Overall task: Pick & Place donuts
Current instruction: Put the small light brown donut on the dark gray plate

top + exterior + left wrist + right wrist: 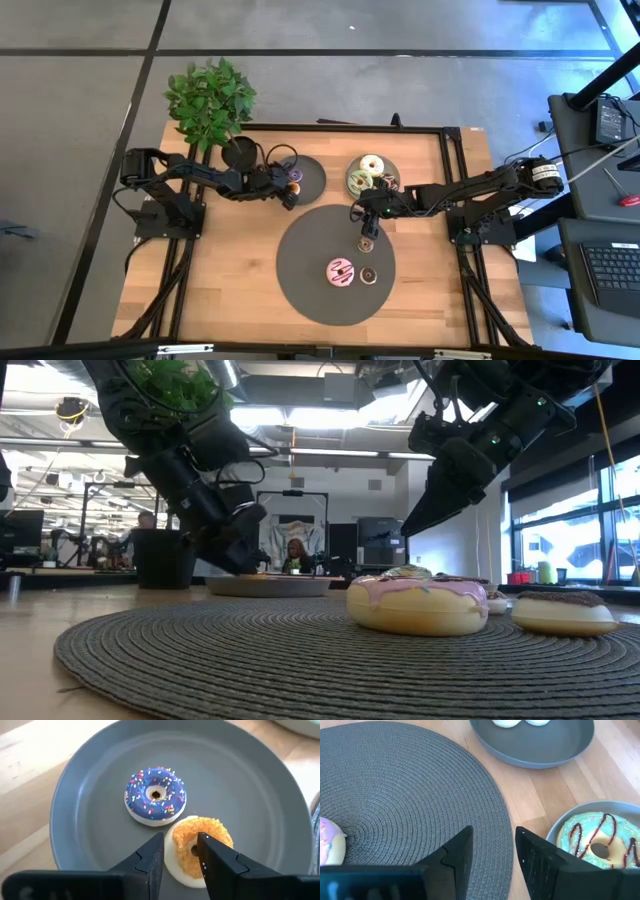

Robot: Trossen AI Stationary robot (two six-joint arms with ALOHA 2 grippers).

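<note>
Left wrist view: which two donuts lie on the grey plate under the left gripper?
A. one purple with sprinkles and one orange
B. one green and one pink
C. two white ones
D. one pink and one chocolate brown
A: the grey plate holds a purple sprinkled donut and, beside it, an orange donut, with the left gripper directly over the orange one.

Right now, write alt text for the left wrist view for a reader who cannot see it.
The left gripper hangs open just above an orange crumb-topped donut lying on a round grey plate. A purple-iced donut with coloured sprinkles lies beside it on the same plate, the two nearly touching. Light wooden tabletop shows around the plate.
</note>
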